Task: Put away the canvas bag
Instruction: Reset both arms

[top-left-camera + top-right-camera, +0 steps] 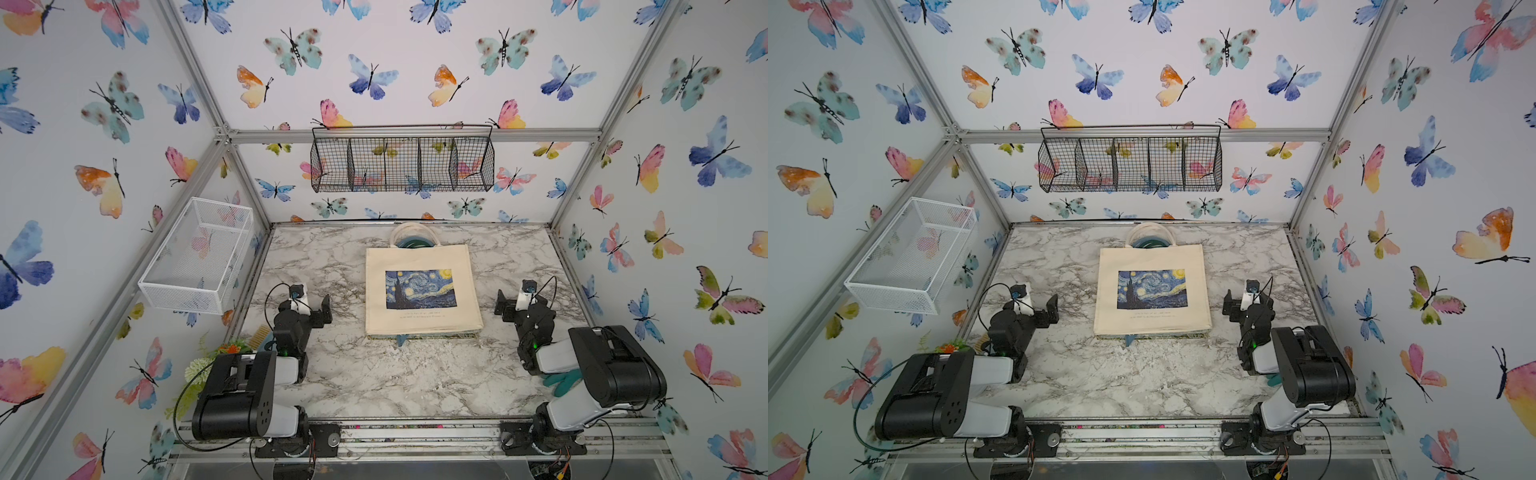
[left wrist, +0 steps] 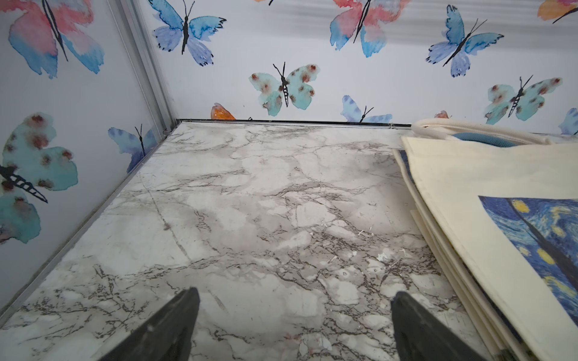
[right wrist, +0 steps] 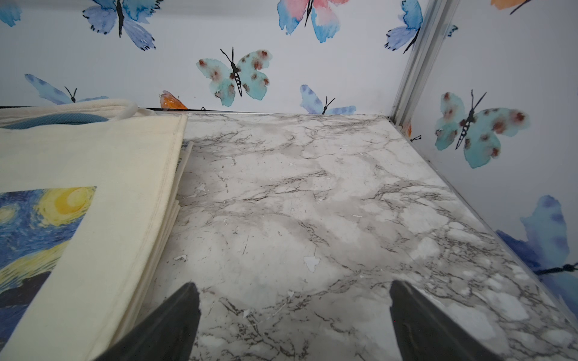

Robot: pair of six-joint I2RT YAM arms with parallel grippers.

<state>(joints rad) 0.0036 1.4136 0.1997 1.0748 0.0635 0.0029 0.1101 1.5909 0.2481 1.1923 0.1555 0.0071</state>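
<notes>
Canvas bag [image 1: 423,291], probably soft and light, lies flat between left gripper [image 2: 294,297] and right gripper [image 3: 294,290], both wide open, so its far handles [image 2: 453,128] seem the best hold.

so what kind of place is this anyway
Probably a robot test booth dressed like a home: an aluminium frame holds butterfly wallpaper panels, a marble-look tabletop forms the floor, and left arm and right arm bolt to a front rail.

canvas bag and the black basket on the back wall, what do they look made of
Canvas bag: cream woven cloth, matte, with stitched hems and a printed picture. Black basket: thin wire mesh, probably coated metal; the wallpaper shows through its grid.
</notes>
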